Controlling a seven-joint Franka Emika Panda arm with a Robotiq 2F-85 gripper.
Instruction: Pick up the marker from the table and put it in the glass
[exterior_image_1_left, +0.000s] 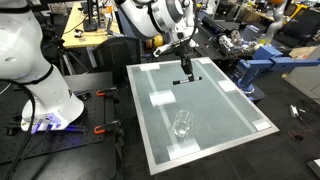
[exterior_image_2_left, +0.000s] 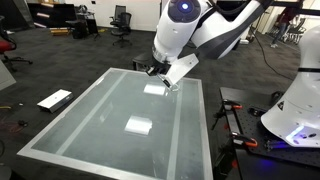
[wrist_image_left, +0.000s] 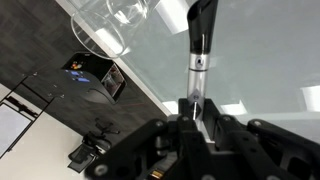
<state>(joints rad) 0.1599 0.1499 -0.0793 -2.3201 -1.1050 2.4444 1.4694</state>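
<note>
Held crosswise between our fingers, the marker (wrist_image_left: 197, 55) lies nearly level, its long axis across the gripper (wrist_image_left: 197, 102). We clamp its pale grey barrel; its far end is black. It hangs over the table (exterior_image_1_left: 230, 110), well apart from the glass (exterior_image_1_left: 181, 124).

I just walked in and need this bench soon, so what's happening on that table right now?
The arm's gripper is shut on the marker, holding it over the table. The glass sits on the table, well apart from the gripper, with nothing in it. So the marker is grasped but not yet in the glass.
</note>
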